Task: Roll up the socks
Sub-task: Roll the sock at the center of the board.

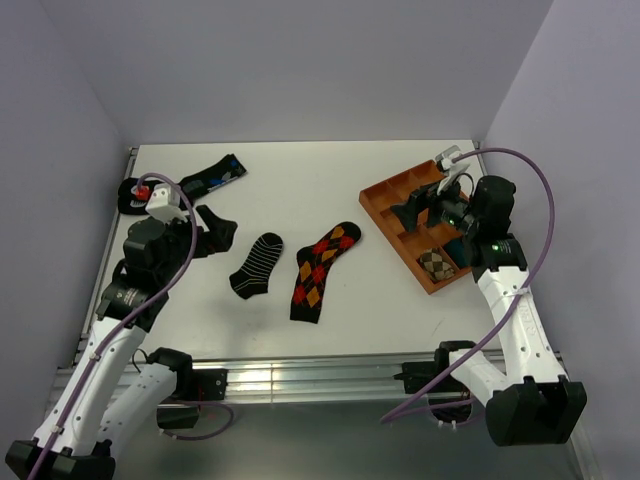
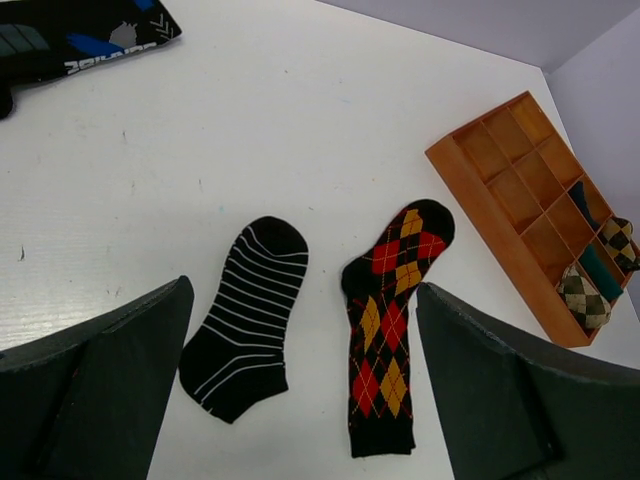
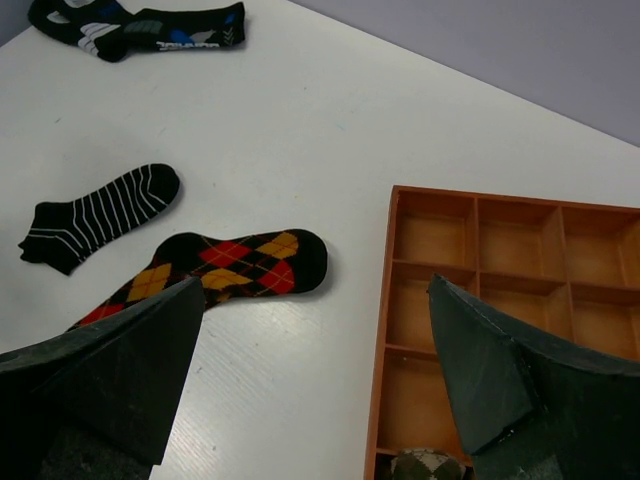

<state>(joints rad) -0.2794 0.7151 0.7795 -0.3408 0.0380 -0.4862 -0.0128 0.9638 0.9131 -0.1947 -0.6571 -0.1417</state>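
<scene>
The long black argyle sock (image 1: pixel 320 272) with red and orange diamonds lies flat mid-table. The short black ankle sock (image 1: pixel 258 264) with white stripes lies flat just left of it, not touching. My left gripper (image 1: pixel 216 233) is open and empty, left of the striped sock. In the left wrist view the striped sock (image 2: pixel 245 320) and argyle sock (image 2: pixel 392 320) lie between and beyond my open left gripper (image 2: pixel 300 390). My right gripper (image 1: pixel 413 212) is open and empty over the tray's near-left part. The right wrist view shows the argyle sock (image 3: pixel 235 265) and striped sock (image 3: pixel 100 215) beyond the open right gripper (image 3: pixel 310 385).
An orange wooden divided tray (image 1: pixel 376 196) stands at the right and holds a brown-checked rolled bundle (image 1: pixel 436 263). Black socks with blue and white marks (image 1: pixel 215 172) lie at the back left. One end of them lies at the far left edge.
</scene>
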